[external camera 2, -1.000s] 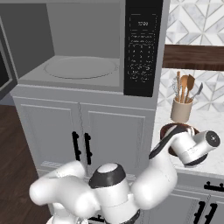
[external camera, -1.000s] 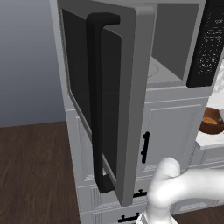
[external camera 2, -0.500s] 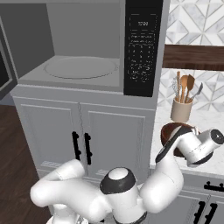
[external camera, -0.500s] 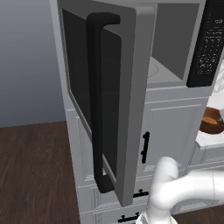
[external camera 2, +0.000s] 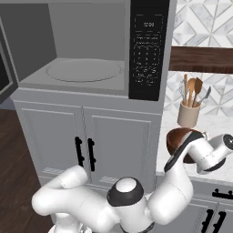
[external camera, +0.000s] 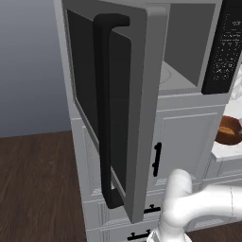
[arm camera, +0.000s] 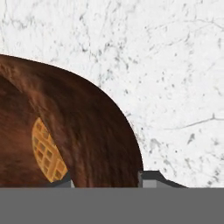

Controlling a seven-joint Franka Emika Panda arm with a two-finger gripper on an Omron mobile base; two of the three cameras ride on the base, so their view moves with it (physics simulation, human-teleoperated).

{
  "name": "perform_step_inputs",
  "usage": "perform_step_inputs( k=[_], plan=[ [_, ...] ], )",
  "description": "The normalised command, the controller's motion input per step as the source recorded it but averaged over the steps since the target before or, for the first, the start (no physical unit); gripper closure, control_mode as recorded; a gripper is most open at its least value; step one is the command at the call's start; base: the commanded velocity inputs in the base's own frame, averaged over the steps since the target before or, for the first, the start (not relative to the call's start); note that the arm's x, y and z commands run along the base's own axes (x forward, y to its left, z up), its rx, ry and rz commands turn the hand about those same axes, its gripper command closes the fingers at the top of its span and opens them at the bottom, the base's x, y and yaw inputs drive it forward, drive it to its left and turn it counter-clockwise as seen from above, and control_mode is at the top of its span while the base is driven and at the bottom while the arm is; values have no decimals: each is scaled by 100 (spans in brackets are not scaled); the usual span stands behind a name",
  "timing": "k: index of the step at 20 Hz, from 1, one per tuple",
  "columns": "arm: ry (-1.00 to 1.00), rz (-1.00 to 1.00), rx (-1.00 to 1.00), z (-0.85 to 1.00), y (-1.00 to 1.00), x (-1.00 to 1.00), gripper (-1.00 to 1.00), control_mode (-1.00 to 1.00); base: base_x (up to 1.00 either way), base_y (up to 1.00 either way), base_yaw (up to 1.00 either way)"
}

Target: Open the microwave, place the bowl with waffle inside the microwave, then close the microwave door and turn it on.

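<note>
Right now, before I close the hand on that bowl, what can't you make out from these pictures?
- Hand: the bottom edge of the hand view cuts off the fingertips, so the bowl's wall sits between them but contact is unclear.
- Waffle: partly past the bowl's wall.
- Bowl in the right base view: the wrist covers part.
- Microwave keypad: markings too small.

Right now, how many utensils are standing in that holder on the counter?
4 that I can make out in the holder right of the microwave: a thin stick at left, two wooden utensils in the middle, a grey utensil leaning right. More may be hidden.
</note>
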Motion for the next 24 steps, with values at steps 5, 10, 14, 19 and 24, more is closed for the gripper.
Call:
perform_step_inputs(
  k=[5, 10, 14, 19, 24],
  plan=[
    [-1, 0, 0, 8, -7, -34, 100, -100, 0, 0, 0],
    [-1, -5, 0, 41, -66, -98, 100, -100, 0, 0, 0],
    [-9, -7, 0, 66, -63, -100, 100, -100, 0, 0, 0],
    [-16, 0, 0, 99, -5, -100, 100, -100, 0, 0, 0],
    [-20, 0, 0, 91, 1, -100, 100, -100, 0, 0, 0]
  ],
)
